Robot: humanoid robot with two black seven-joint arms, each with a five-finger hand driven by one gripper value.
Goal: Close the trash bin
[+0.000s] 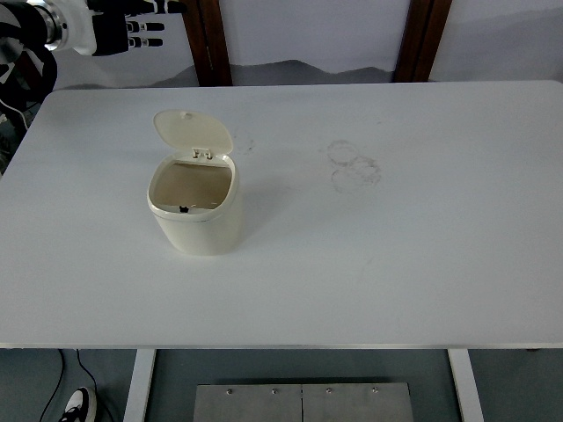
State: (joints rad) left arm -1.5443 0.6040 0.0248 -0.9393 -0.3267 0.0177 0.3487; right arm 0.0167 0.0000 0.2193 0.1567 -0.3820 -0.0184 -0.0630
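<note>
A small cream trash bin [195,211] stands on the left half of the white table [396,246]. Its round lid [193,132] is flipped up and back on its hinge, so the brown inside shows. My left hand [132,26] is at the top left corner of the head view, above the table's far edge and well behind and left of the bin. Its black fingers [149,25] are stretched out to the right and hold nothing. The right arm does not show.
Faint ring marks [354,163] stain the table near its middle. Two dark wooden posts [204,40] stand behind the far edge. A shoe [79,406] and a cable lie on the floor at the bottom left.
</note>
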